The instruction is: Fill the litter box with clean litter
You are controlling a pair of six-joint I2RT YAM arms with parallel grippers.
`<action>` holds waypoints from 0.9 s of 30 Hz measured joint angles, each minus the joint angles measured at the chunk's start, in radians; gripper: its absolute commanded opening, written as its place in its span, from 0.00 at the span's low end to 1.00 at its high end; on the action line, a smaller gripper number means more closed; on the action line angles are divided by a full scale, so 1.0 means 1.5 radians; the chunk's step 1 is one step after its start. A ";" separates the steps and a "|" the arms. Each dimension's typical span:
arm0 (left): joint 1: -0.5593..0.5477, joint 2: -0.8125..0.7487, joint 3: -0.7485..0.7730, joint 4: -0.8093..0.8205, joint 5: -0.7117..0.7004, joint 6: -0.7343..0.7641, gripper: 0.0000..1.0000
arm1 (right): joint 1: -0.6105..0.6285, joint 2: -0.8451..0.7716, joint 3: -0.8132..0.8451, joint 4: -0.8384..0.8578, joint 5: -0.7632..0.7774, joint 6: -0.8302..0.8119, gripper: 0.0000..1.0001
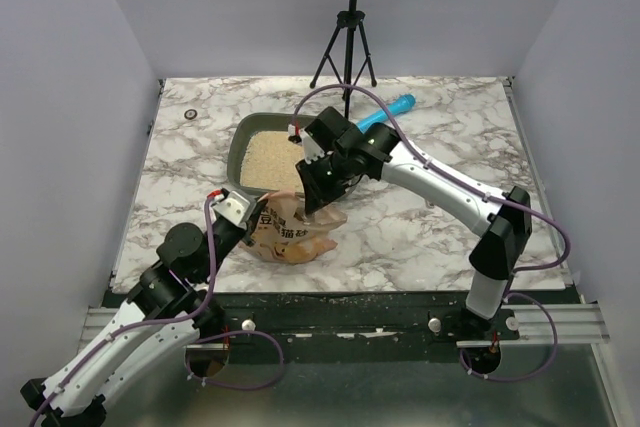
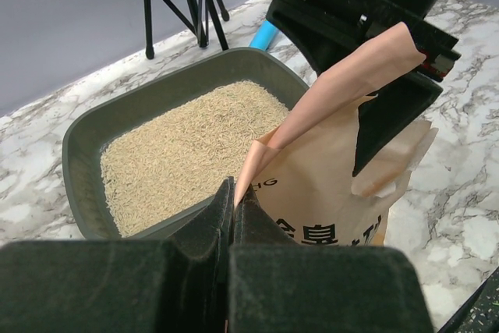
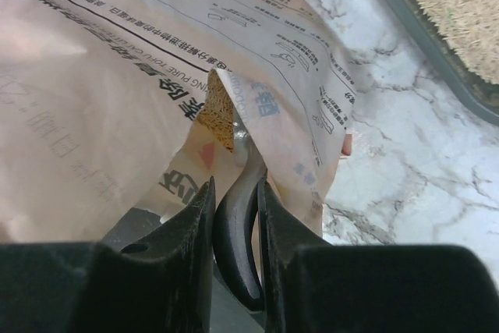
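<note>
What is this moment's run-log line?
left gripper: shut on orange-pink printed plastic bag edge | right gripper: shut on dark-handled scoop at bag mouth | dark grey-green rectangular plastic litter box: holds pale beige litter granules

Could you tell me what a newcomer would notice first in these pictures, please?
The orange-pink bag stands out on the marble table, pinched at its edge by the left gripper while the right gripper holds a scoop in its mouth. Just behind, the litter box already holds pale litter.
</note>
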 measured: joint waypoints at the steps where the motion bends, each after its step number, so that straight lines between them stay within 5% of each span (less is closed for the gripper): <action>1: 0.000 -0.002 0.000 -0.002 -0.001 0.000 0.00 | -0.002 -0.002 -0.019 0.018 -0.013 0.004 0.00; 9: 0.000 -0.006 0.000 -0.007 -0.003 0.000 0.00 | -0.038 -0.079 -0.218 0.184 -0.112 0.078 0.01; 15: -0.001 0.002 0.000 -0.005 0.006 0.000 0.00 | -0.098 -0.165 -0.466 0.440 -0.226 0.202 0.00; 27: -0.002 0.012 -0.007 -0.001 0.033 0.012 0.00 | -0.131 -0.167 -0.703 0.865 -0.328 0.432 0.01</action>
